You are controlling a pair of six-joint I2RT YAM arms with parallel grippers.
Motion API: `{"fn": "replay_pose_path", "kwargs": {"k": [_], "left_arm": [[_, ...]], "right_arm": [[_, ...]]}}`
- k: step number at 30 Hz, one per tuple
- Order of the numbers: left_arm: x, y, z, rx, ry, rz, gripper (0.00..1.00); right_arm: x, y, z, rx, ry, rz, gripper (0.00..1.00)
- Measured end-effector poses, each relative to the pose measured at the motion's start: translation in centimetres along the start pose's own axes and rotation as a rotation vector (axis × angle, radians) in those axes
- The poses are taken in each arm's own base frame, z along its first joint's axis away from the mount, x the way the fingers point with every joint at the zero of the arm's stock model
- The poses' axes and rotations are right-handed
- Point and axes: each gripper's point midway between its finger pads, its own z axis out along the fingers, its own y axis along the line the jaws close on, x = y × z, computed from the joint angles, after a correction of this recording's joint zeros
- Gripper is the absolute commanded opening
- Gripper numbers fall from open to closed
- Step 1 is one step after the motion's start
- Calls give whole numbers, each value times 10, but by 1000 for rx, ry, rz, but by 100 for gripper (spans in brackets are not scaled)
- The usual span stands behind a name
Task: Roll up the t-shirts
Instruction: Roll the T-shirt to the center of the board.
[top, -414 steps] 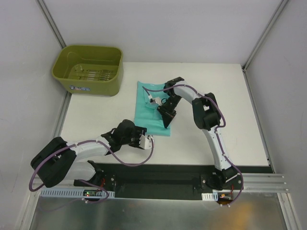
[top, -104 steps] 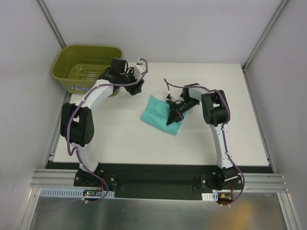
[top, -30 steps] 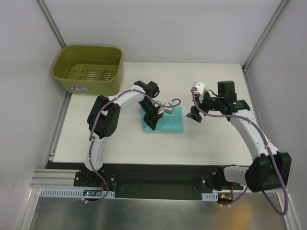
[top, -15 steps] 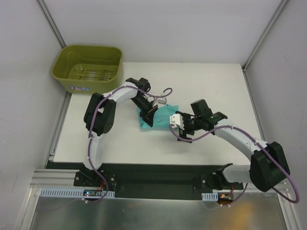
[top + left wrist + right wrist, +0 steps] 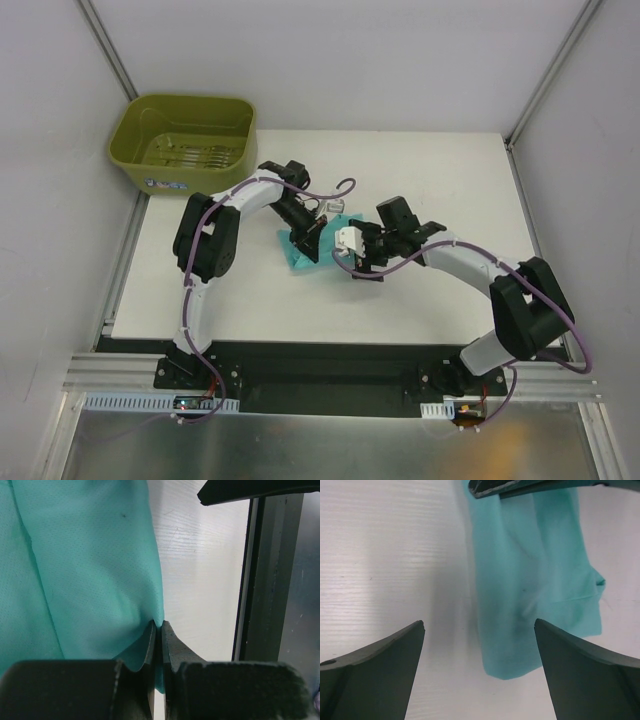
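Note:
The teal t-shirt lies bunched into a small folded bundle in the middle of the white table. My left gripper is over it, shut on one edge of the fabric. In the left wrist view the gripper pinches that edge, and the t-shirt fills the left half. My right gripper is at the bundle's right side, open. In the right wrist view the gripper is spread wide above the table with nothing between its fingers. The t-shirt lies ahead of it, its near corner between the tips.
An olive-green tub stands at the table's far left corner. The black strip along the table's near edge shows in the left wrist view. Both arms cross over the table's middle, close to each other.
My right arm has swung left and in toward the shirt, staying open. My left gripper stays shut on the fabric and has shifted slightly, and the shirt has bunched narrower.

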Motion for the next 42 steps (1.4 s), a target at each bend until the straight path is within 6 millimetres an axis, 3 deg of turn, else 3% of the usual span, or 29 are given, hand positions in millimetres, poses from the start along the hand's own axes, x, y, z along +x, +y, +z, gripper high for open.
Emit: {"fn": "replay_pose_path", "kwargs": {"k": [4, 10, 17, 18, 19, 21, 22, 23, 24, 25, 28, 31, 34, 37, 42], "left_arm": [[0, 0, 0, 0, 0, -1, 0], [0, 0, 0, 1, -1, -1, 0], [0, 1, -3, 4, -17, -12, 0], [1, 2, -4, 6, -23, -17, 0], [1, 2, -5, 9, -26, -21, 0], [2, 3, -7, 9, -35, -29, 0], [2, 3, -8, 9, -37, -31, 3], [3, 4, -9, 9, -42, -36, 9], [4, 5, -11, 7, -45, -41, 24], [6, 5, -11, 6, -45, -43, 28], [15, 6, -12, -17, -54, -45, 43], [30, 1, -15, -76, -54, -18, 49], [39, -7, -23, -159, -60, 53, 52], [36, -11, -34, -249, -88, 151, 54], [30, -2, -45, -400, -138, 280, 55]], "right_arm": [[-8, -12, -2, 34, -15, -22, 96], [-10, -16, -1, 33, -22, -59, 96], [-5, -16, 22, -21, -8, -95, 99], [-4, -15, 25, -29, -5, -99, 93], [-2, -13, 28, -38, -2, -106, 79], [-1, -12, 33, -47, 0, -127, 62], [0, -13, 35, -47, 2, -137, 46], [0, -14, 38, -43, 2, -145, 39], [1, -17, 40, -35, 3, -155, 34], [2, -18, 42, -30, 5, -159, 26], [5, -22, 50, -30, 15, -153, 21], [2, -30, 53, -29, 15, -149, 19], [-2, -36, 55, -41, 22, -138, 19], [-5, -41, 54, -66, 37, -108, 19], [-8, -43, 51, -100, 58, -53, 19]]}}
